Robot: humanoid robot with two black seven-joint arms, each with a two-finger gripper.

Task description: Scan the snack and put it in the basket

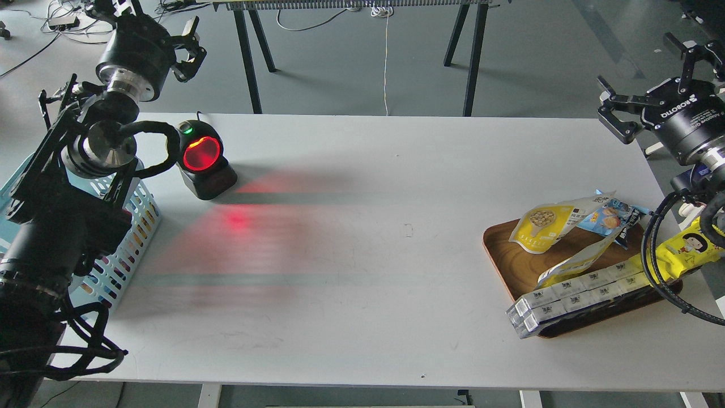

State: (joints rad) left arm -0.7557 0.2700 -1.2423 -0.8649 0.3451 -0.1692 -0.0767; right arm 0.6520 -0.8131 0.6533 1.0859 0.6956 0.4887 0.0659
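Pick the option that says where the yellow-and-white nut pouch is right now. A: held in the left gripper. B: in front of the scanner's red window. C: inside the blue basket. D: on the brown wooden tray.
D: the snack lies on the wooden tray at the table's right side, leaning among other packets, with neither gripper touching it.

Dim, sharp; scanner [202, 154] casts red glow across table [368, 255]

Our left arm hides most of the basket [133, 238]. The cartoon-face packet [682, 249] sits half behind our right arm's cables.
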